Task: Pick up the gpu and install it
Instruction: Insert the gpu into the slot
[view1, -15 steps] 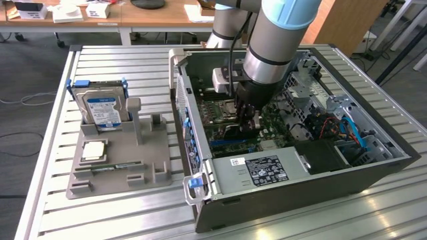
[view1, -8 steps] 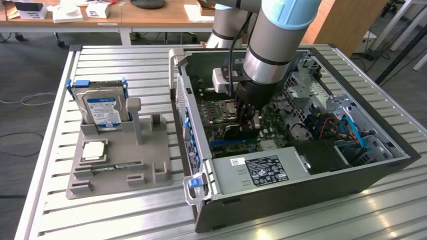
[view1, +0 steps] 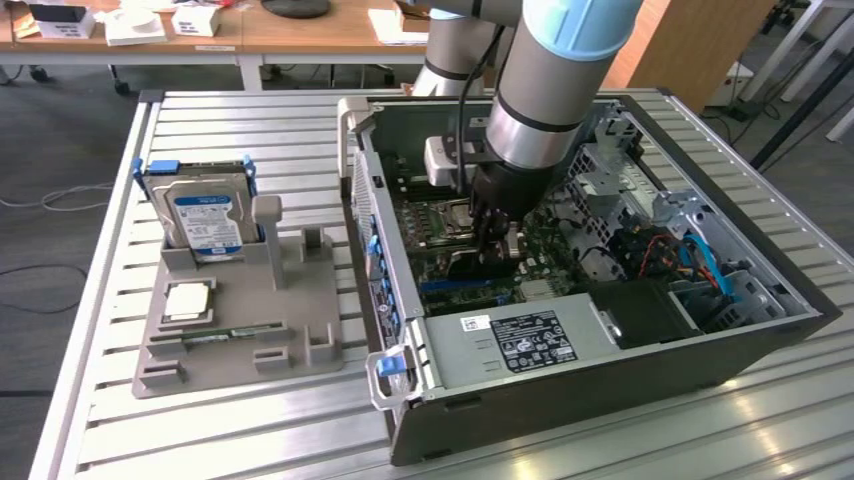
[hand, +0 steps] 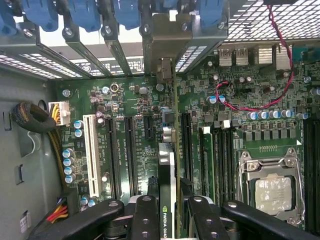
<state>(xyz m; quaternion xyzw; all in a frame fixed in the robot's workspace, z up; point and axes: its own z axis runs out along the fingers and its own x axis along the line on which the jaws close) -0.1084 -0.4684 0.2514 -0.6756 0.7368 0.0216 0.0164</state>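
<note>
Inside the case, the tool (hand: 167, 212) pinches the gpu (hand: 169, 165) (edge-on) — bracket toward the rear slots.

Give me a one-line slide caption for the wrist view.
Fingers grip the gpu edge-on above the motherboard, its metal bracket at the rear slot openings.

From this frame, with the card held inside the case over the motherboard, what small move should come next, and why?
Probably a short, straight push down. The gripper is shut on the gpu, edge-on over the motherboard, its bracket already at the rear slot openings, so seating seems to be what remains.
</note>
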